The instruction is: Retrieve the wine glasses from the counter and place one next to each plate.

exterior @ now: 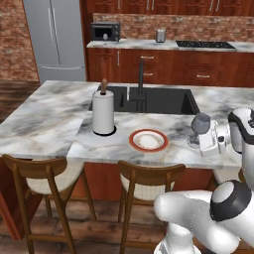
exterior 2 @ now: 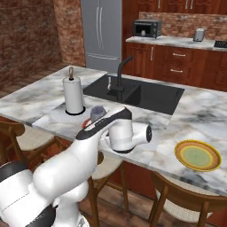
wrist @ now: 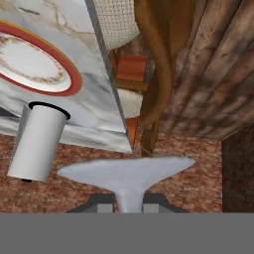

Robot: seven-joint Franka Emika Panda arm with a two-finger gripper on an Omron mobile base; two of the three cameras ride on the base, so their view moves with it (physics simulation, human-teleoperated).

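**Glass held by stem, near orange plate**

Gripper pinches the stem of a wine glass, fingers closed on it; the round foot fans out in hand view. Glass sits over the marble island, just right of the orange-red plate. Paper towel roll stands left of that plate. Yellow plate lies well apart on the island's right side.

On the island, the orange-red plate lay in front of the sink, near the front edge. The paper towel roll stood left of that plate; a wine glass was to its right, the yellow plate farther right.
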